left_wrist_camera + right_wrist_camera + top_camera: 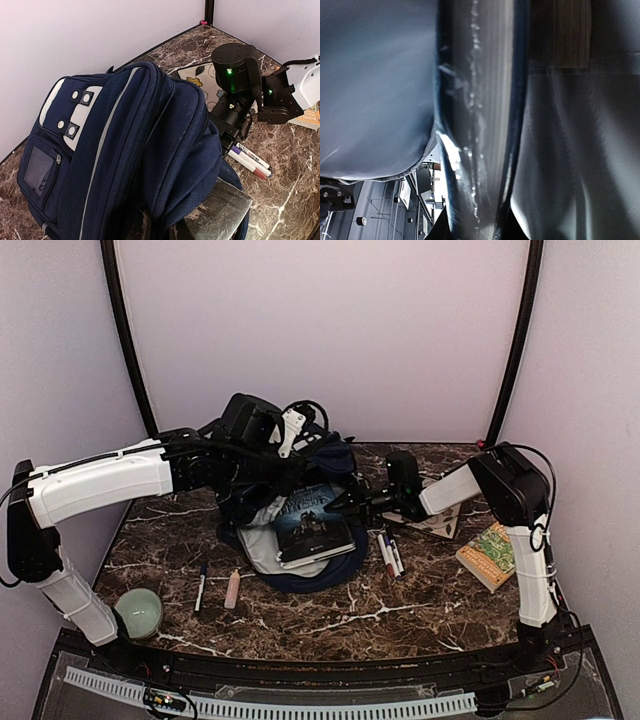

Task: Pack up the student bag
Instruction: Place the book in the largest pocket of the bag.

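So, right gripper (362,502): reaching in from the right, right at the edge of the dark-covered book (315,525). In its wrist view the book's page edge runs straight down the middle, but the fingers are barely in frame, so I can't tell whether it's clamped or just nudging.
Left gripper (262,430): up at the top of the student bag (125,150), looks like it's propping the upper flap. Its own camera shows mostly bag and no fingers, so I can't tell if it's open or closed either.
Book: lying flat in the mouth of the bag on the light grey lining (262,540), part in, part sticking out toward the near side.
Bag: middle of the marble table (400,620), back toward the wall, slumped with the opening facing the arms.
Waiting to go in: markers (390,553) just beside the bag's right side, a green book (490,555) further right, a black pen (200,588) and a pinkish stick (233,589) on the left, and a green cup (140,612) near the left base.
Step, my guess: getting the first book seated, so early days.
Next move: push the book deeper along the lining while the flap is held up, otherwise the corner probably snags the fabric.
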You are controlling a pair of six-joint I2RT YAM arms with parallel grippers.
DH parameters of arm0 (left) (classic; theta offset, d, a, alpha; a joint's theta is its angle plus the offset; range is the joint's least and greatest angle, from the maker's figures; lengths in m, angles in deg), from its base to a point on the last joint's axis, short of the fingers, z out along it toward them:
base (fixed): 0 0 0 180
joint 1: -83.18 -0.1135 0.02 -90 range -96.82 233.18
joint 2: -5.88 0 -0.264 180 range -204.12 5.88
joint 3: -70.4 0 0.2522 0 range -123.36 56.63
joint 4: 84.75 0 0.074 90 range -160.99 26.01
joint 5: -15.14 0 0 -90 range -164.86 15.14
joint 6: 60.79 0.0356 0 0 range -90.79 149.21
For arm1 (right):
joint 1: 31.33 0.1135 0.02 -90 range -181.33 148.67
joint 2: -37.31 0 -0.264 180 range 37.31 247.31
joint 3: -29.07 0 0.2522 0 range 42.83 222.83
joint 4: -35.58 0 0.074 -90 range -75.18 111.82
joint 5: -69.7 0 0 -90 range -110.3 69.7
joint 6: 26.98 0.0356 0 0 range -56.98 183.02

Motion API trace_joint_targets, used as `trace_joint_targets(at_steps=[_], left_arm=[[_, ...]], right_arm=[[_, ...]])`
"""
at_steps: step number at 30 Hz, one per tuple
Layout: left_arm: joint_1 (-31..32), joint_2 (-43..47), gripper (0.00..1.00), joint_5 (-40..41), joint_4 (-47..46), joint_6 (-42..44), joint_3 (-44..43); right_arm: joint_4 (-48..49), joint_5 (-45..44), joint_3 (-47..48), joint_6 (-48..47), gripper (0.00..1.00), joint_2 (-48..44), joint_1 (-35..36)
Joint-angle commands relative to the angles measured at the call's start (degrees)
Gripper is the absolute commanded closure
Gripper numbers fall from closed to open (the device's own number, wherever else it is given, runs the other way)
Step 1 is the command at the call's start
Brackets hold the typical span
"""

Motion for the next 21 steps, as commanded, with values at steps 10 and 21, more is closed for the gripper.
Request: trace_joint_targets(at_steps=[10, 21], left_arm=[[1.0, 6.3, 1.0, -4.1, -3.0, 1.1, -2.5], [1.1, 7.0, 1.0, -1.5, -2.5, 2.2, -1.3]], right_arm=[[-20.7, -7.3, 16.8, -17.5, 1.0, 3.7, -0.2], [-30.5, -14.2, 12.9, -24.4, 0.58, -0.7, 0.1]])
